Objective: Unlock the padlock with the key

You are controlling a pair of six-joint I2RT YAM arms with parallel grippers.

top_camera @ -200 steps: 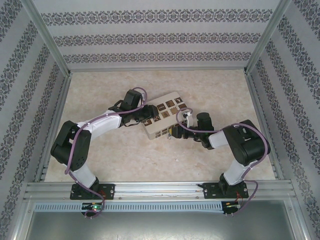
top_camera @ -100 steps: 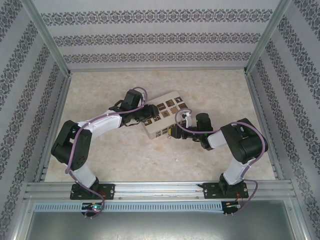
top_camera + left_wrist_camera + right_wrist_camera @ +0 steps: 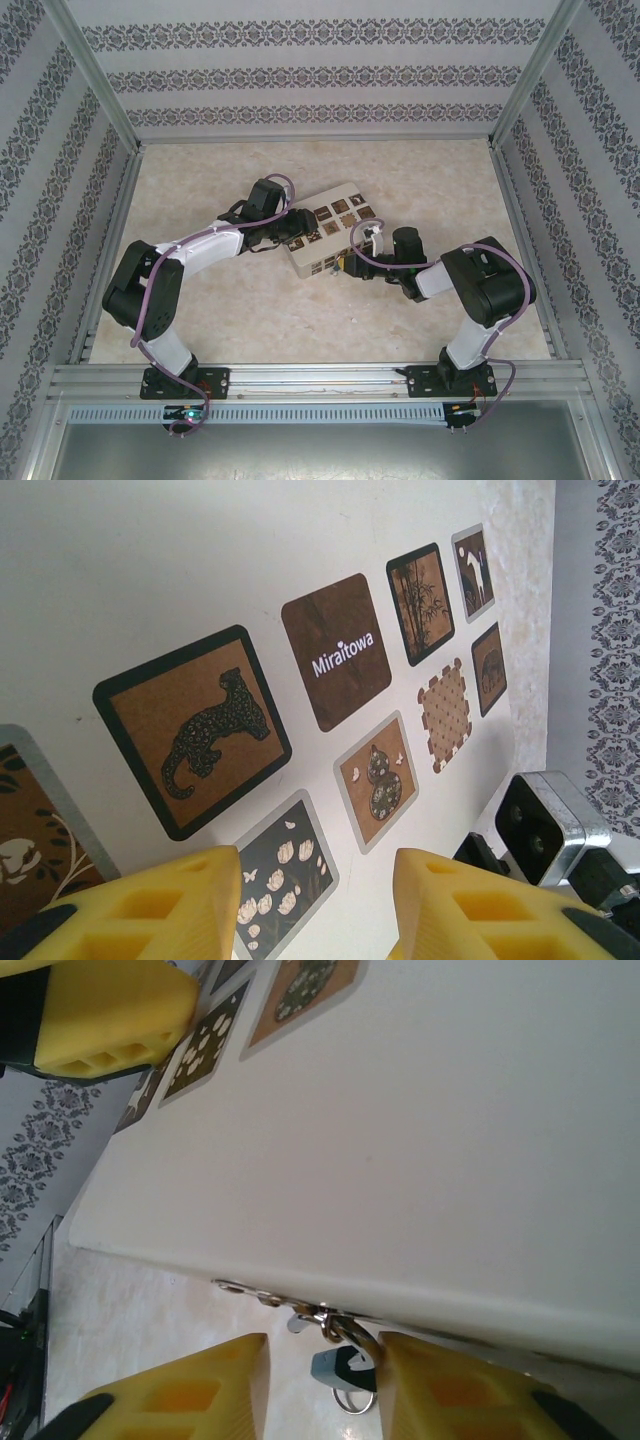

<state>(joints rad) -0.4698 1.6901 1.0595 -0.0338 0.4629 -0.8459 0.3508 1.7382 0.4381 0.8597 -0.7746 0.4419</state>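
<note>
- I see a pale, stony-looking table (image 3: pixel 220 310) with striped, flowery walls (image 3: pixel 300 75) on three sides
- A white box (image 3: pixel 322 263) sits near the middle of the table, turned a little, with brown picture tiles (image 3: pixel 335 212) on its top
- My left arm (image 3: pixel 200 245) comes in from the left, and the left gripper (image 3: pixel 312 865) hangs over the left end of the box top
- In the left wrist view its yellow fingers (image 3: pixel 150 905) are spread wide with nothing between them, just the box top below
- Under that gripper I can see a tile with a spotted big cat (image 3: pixel 190 730) and a brown tile with the word Miraitowa (image 3: pixel 337 652)
- Past the far edge of the box in that view I see the silver camera block (image 3: pixel 545 825) of my other arm
- My right arm (image 3: pixel 480 290) bends in from the right, and the right gripper (image 3: pixel 322 1360) is at the near side of the box
- The padlock (image 3: pixel 335 1368) is small and blue, and it hangs from a little metal hasp (image 3: pixel 300 1315) just under the white edge of the box, on that near side
- In the right wrist view the padlock sits in the gap between the two yellow fingers (image 3: pixel 190 1395)
- Those fingers are apart and not pinching it
- The finger on the right of that view is very close to the padlock, and I cannot tell if it touches
- A small silver ring (image 3: pixel 350 1402) shows just below the blue body, and I cannot tell what it is
</note>
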